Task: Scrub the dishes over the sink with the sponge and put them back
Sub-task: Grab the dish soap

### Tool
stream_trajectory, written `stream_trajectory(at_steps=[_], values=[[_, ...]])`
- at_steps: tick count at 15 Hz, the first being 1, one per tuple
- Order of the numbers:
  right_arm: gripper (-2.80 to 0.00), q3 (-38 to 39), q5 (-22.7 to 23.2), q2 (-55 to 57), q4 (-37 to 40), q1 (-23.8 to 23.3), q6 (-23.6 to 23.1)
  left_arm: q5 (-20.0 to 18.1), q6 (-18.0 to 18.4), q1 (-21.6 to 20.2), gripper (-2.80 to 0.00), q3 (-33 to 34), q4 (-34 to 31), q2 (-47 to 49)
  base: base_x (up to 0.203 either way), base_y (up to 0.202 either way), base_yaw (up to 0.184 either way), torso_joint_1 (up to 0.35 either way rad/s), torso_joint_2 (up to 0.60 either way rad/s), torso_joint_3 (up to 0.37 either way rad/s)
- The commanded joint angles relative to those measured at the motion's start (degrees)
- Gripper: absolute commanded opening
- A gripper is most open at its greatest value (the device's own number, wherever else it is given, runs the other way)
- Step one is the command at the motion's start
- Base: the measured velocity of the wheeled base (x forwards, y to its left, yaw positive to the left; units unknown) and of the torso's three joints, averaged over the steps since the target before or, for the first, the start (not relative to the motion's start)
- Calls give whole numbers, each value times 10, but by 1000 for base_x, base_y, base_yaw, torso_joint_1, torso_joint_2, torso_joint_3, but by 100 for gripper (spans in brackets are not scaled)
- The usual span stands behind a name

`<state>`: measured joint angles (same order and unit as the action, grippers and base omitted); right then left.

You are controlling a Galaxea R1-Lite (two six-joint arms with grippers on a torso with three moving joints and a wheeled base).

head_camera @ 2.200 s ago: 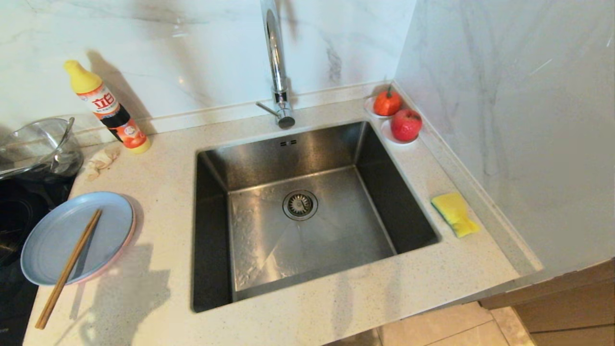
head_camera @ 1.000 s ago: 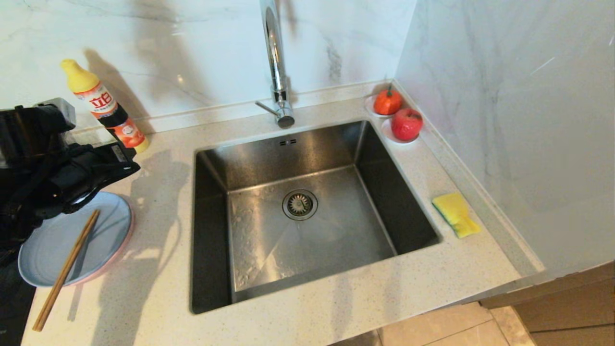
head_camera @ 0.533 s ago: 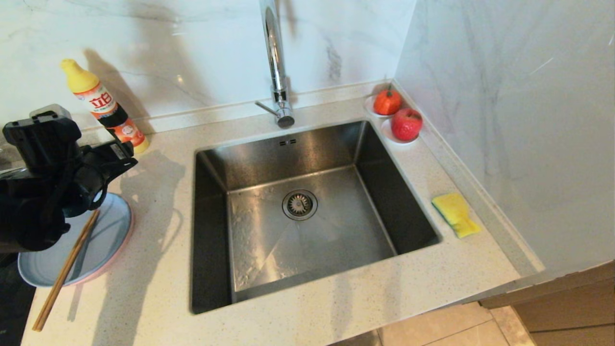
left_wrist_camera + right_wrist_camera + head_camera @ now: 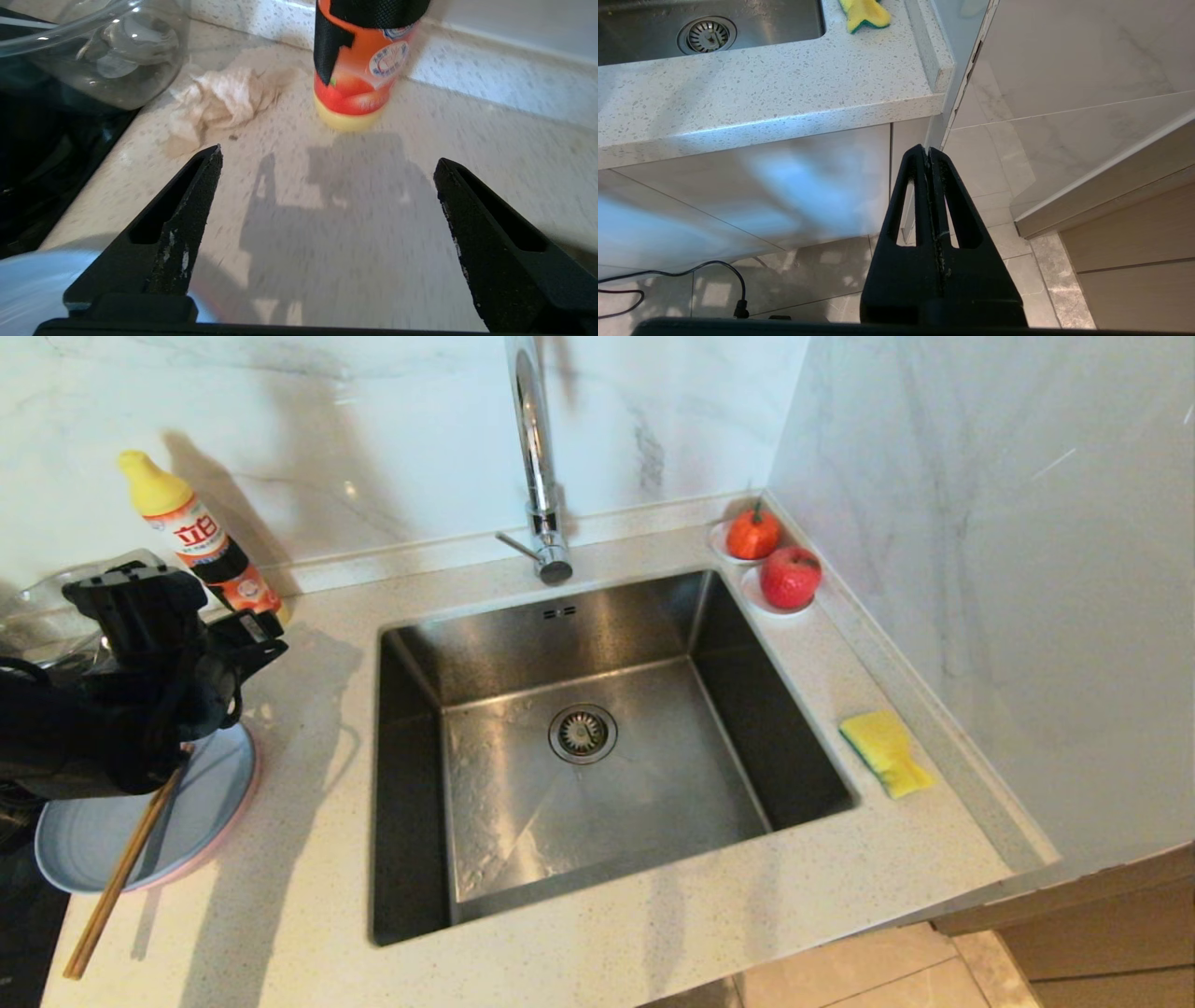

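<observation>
From the head camera I see my left gripper [image 4: 219, 658] hovering over the far edge of the light blue plate [image 4: 140, 821], which sits at about nine o'clock from the sink [image 4: 579, 747] on top of the pink plate [image 4: 245, 793]. Its fingers [image 4: 187, 224] are spread wide with nothing between them; the plate rim shows just under and behind one finger, the detergent bottle [image 4: 362, 60] ahead. Chopsticks [image 4: 121, 877] lie across the blue plate. The sponge [image 4: 885, 751] rests on the counter at three o'clock from the sink. My right gripper [image 4: 930, 154] hangs above counter height, just past the front edge, fingers pressed together.
</observation>
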<state>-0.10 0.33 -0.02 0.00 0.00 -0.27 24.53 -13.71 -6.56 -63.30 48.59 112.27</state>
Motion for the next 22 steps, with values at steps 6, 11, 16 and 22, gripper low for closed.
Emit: stream_trajectory(at_steps=[6,11,16,22], values=[[-280,0,0,0,0,0,0,28,-3,0,0,-83,42,89,0,0,0,0,0,0],[-280,0,0,0,0,0,0,48,9,0,0,-134,78,120,0,0,0,0,0,0],[-280,1,0,0,0,0,0,66,31,-2,0,-210,95,167,0,0,0,0,0,0],[-280,0,0,0,0,0,0,72,57,-2,0,-307,95,233,0,0,0,0,0,0]])
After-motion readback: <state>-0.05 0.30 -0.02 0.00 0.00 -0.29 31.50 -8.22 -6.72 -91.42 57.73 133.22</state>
